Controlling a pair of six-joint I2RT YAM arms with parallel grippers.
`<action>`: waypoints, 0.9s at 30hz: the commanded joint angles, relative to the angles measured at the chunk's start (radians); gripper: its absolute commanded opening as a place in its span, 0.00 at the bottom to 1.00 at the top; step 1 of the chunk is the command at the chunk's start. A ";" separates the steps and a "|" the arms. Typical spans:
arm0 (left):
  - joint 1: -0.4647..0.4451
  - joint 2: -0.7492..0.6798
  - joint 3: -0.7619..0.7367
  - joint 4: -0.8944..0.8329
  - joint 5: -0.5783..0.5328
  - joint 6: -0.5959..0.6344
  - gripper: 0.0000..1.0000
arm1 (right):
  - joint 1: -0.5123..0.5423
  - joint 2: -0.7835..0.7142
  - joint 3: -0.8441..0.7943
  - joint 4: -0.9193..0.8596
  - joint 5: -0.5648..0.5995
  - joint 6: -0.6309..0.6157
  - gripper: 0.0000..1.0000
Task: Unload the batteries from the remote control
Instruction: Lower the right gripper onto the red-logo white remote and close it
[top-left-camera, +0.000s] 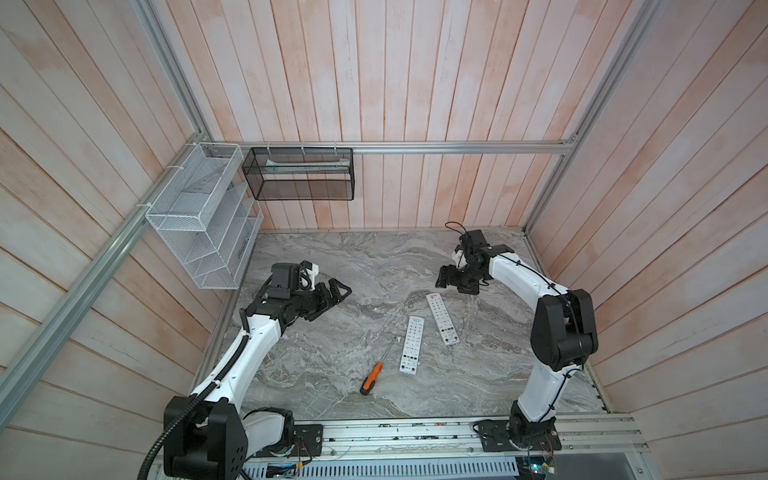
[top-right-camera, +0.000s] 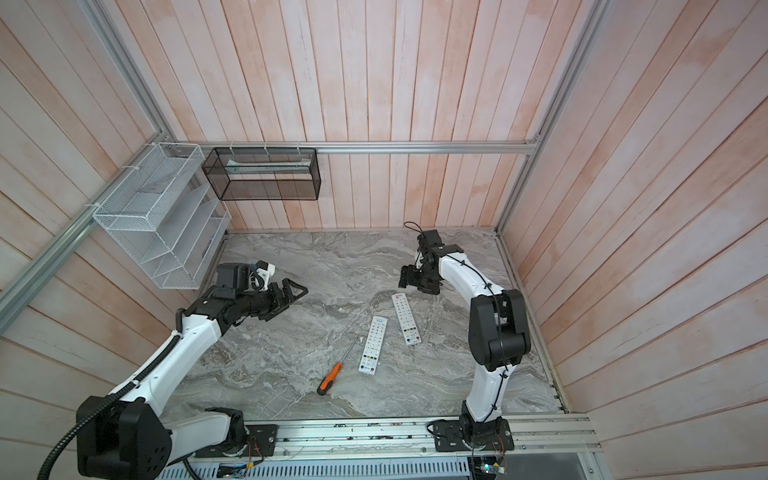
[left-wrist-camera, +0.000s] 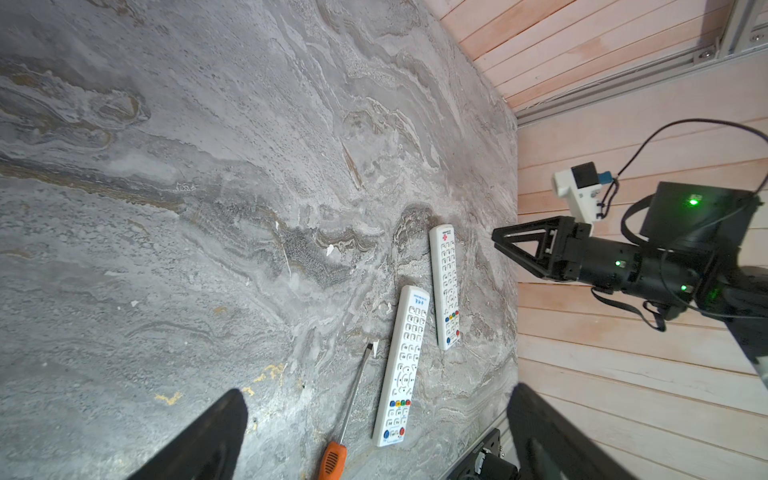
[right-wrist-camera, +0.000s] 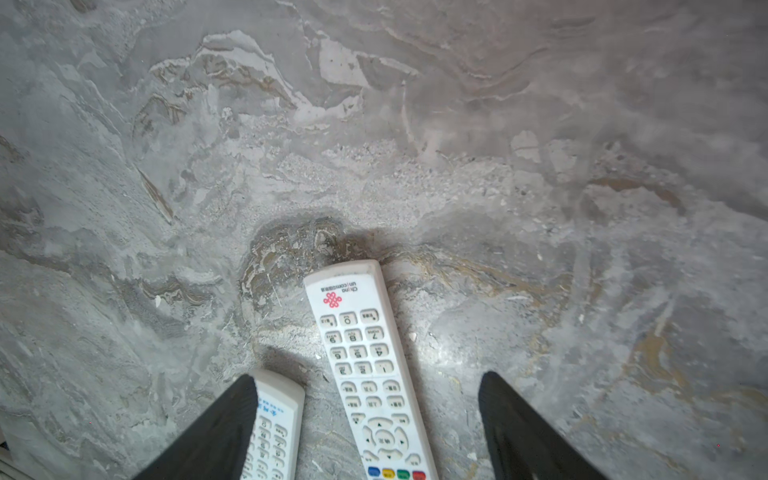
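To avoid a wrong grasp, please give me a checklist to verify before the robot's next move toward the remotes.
1. Is the right gripper open and empty: ok.
2. Is the left gripper open, empty and off to the side of both remotes: ok.
3. Does the red-logo remote lie flat, in line between the right fingers in the right wrist view: ok.
4. Is a battery cover facing up: not ok; the red-logo remote and the blue-logo remote both lie buttons up.
5. Are batteries inside: cannot tell, none visible.
6. Is the screwdriver apart from both remotes: ok.
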 joint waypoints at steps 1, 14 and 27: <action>-0.005 0.002 -0.005 0.011 0.035 -0.021 1.00 | 0.043 0.062 0.030 -0.067 0.013 -0.048 0.84; -0.037 0.041 -0.020 0.019 0.101 0.021 1.00 | 0.114 0.157 0.048 -0.105 0.095 0.021 0.81; -0.047 0.058 -0.002 0.078 0.062 -0.020 1.00 | 0.127 0.241 0.104 -0.096 0.116 -0.041 0.74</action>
